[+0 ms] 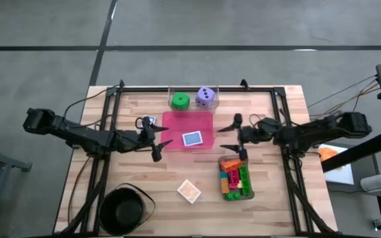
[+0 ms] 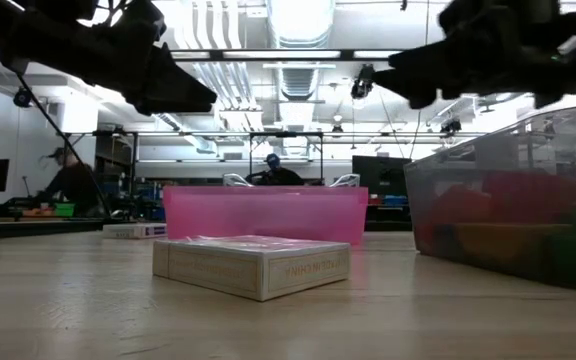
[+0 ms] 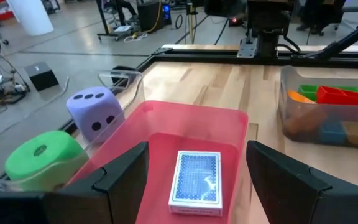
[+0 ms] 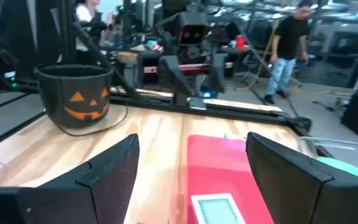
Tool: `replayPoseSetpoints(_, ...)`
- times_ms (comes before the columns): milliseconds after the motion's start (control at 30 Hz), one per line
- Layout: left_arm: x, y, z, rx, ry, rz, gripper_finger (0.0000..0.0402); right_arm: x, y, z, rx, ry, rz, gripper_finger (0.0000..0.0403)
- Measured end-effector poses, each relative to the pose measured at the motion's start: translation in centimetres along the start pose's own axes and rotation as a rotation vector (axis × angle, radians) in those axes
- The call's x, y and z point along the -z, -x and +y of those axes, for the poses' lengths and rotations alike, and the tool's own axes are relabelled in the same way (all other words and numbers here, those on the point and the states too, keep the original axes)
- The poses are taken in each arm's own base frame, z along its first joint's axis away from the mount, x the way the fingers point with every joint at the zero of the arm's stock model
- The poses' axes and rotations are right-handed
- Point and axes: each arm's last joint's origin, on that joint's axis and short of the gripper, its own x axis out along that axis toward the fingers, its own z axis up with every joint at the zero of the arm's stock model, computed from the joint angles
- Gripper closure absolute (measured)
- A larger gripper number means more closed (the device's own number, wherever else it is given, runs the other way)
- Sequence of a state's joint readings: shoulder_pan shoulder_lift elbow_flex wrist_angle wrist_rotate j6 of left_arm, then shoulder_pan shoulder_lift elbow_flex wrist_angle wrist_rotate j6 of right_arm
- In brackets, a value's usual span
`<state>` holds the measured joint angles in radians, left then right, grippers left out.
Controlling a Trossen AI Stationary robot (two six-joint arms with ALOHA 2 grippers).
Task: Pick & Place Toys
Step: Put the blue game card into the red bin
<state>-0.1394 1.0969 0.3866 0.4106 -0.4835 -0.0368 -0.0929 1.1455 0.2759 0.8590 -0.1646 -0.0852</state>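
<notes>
Two grippers, left [image 1: 159, 141] and right [image 1: 235, 139], held open, empty, flanking pink tray [image 1: 188, 125] mid-table [image 1: 144, 192]; people shown only beyond table, in low and wrist views.

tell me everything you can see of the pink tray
The pink tray is a shallow, translucent, plastic-looking rectangle with low walls, sitting flat on the wooden table between the two grippers. One blue card box lies inside it. A clear tray holding two dice stands right behind it; whether they touch is unclear.

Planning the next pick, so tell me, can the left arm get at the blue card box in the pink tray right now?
Probably yes: the left gripper stands open at the pink tray's edge, and the blue card box lies flat and uncovered, nothing between them.
</notes>
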Motion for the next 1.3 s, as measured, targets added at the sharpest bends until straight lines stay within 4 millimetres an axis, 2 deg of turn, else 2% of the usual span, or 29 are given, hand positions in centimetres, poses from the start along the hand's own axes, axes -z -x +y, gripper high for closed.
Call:
replayPoseSetpoints(167, 0.2, 0.0, 0.0, -0.014, 0.040, 0.017, 0.0131, 0.5, 2.1, 0.3, 0.030, -0.004, -0.025, 0.0111)
replayPoseSetpoints(367, 0.4, 0.0, 0.4, -0.123, 0.102, 0.029, 0.0131, 0.2, 3.4, 0.5, 0.052, 0.009, -0.069, 0.0111)
replayPoseSetpoints(633, 1.2, -0.4, 1.9, -0.272, 0.230, 0.184, 0.0131, -0.2, 4.0, 0.5, 0.057, 0.013, -0.089, 0.0111)
replayPoseSetpoints(900, 0.6, -0.8, 3.5, -0.274, 0.231, 0.337, 0.0128, 0.0, 3.9, 0.5, 0.055, 0.011, -0.073, 0.0111)
replayPoseSetpoints(1000, 0.6, -0.7, 4.3, -0.287, 0.223, 0.415, 0.0110, 0.1, 3.8, 0.5, 0.054, 0.008, -0.064, 0.0111)
replayPoseSetpoints(1300, 1.3, -0.5, 6.5, -0.356, 0.245, 0.552, 0.0008, 0.2, 3.7, 0.5, 0.054, 0.006, -0.059, 0.0111)
